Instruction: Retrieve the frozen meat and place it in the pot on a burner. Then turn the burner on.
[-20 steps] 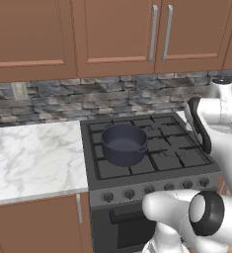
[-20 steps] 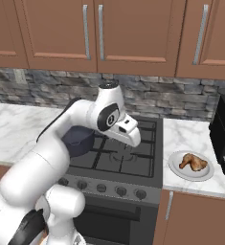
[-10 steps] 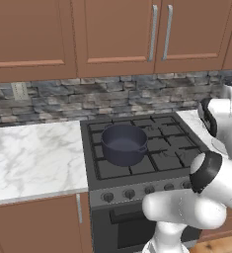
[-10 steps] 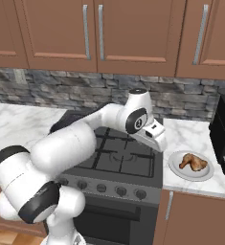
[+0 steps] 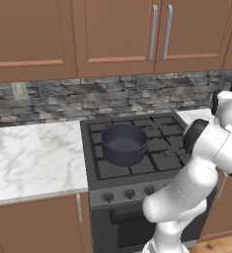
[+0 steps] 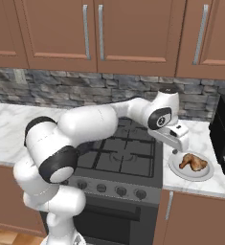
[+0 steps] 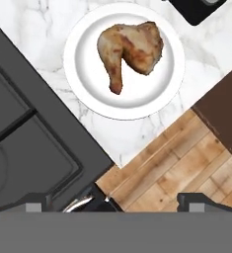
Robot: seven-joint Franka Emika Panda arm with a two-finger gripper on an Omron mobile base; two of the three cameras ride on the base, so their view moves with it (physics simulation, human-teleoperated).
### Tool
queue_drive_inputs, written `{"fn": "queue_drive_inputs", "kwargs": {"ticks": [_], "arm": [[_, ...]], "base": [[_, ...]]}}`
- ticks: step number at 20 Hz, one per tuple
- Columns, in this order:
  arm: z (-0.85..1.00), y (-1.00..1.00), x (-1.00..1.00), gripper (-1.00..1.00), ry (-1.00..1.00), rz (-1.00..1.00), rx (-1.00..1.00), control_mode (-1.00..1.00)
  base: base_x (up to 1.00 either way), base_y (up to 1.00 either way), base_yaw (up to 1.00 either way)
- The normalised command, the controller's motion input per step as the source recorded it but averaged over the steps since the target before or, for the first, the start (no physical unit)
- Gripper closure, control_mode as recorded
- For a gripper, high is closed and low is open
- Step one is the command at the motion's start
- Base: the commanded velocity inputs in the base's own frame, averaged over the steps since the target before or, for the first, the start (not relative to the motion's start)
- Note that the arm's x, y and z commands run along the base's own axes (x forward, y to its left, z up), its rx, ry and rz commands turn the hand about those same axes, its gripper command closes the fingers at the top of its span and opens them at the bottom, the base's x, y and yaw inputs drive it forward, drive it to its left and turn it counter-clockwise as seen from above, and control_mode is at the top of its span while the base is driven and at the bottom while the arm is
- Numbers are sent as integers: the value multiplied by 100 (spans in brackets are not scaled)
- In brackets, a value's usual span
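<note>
We are reaching for the frozen meat [image 7: 131,51], an orange-tan, drumstick-shaped lump lying on the flat white round plate [image 7: 90,101] on the marble counter [image 6: 200,184] just right of the black gas cooktop [image 6: 126,155]. Our two-finger gripper [image 6: 180,142] is hanging above the plate's near edge, jaws spread wide and holding nothing. We are judging it best to centre over the thick part, drop straight, and close across the narrower width. The deep blue-grey pot [image 5: 124,144] is waiting on a left burner [image 5: 118,167].
</note>
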Motion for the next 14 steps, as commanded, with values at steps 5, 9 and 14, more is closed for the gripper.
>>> {"fn": "queue_drive_inputs", "kwargs": {"ticks": [5,9,14], "arm": [[-36,-48,19,-100,0,0,3,-100],[-32,-44,28,-100,1,0,4,-100],[-9,-29,29,-100,0,0,1,-100]], "base": [[0,0,0],[0,0,0],[0,0,0]]}}
